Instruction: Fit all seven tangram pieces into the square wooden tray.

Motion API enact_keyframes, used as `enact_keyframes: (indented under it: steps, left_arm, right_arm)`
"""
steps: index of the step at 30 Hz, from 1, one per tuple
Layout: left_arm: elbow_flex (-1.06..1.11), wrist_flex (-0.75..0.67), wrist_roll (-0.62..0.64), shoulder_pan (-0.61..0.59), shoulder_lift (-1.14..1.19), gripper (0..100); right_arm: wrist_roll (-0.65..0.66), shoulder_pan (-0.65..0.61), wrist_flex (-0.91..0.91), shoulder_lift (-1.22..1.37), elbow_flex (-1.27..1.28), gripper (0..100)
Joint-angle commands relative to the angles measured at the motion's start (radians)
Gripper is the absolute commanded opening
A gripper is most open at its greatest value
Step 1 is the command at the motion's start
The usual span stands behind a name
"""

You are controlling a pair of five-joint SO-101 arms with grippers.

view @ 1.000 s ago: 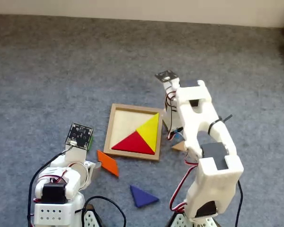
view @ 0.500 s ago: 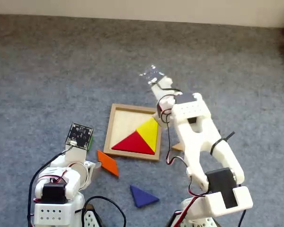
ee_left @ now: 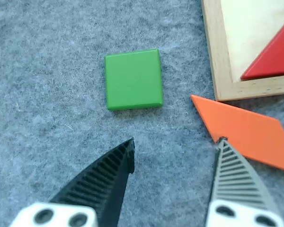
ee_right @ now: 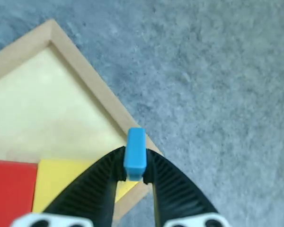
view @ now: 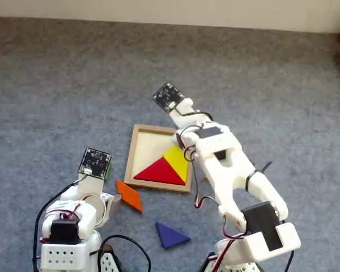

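R arm (view: 226, 164): now over tray (view: 130, 156) corner, not beside it.
R tool (ee_right: 135, 165): clamped on blue piece (ee_right: 135, 146).
L tool (ee_left: 175, 142): spread, empty.

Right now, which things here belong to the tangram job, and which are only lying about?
Job: wooden tray; red triangle and yellow triangle inside it; orange parallelogram, green square, dark blue triangle on the carpet; light blue piece in right gripper.
Lying about: black cable.

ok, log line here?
right gripper shut on blue piece over tray edge | left gripper open by green square | red triangle, yellow triangle in tray
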Motion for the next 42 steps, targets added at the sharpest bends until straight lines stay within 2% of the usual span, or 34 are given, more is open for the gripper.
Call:
enact_keyframes:
  steps: [1, 7, 12, 22, 34, 42]
  left_arm:
    - [0.019, 0.003, 0.006, -0.007, -0.001, 26]
    - [0.019, 0.003, 0.006, -0.007, -0.001, 26]
    - [0.019, 0.003, 0.006, -0.007, -0.001, 26]
    - [0.019, 0.003, 0.006, -0.007, -0.001, 26]
    - [0.019, 0.003, 0.006, -0.007, -0.001, 26]
    - [0.019, 0.003, 0.006, -0.007, -0.001, 26]
  right_arm:
    - [0.014, -0.024, -0.085, -0.061, 0.018, 0.5]
    - [0.014, -0.028, -0.088, -0.061, 0.028, 1.9]
    - [0.014, -0.027, -0.056, -0.062, 0.03, 10.0]
    - [0.011, -0.028, -0.038, -0.07, 0.03, 9.6]
    - [0.009, -0.03, -0.036, -0.071, 0.021, 1.0]
    - [0.009, -0.093, 0.111, -0.073, 0.004, 0.9]
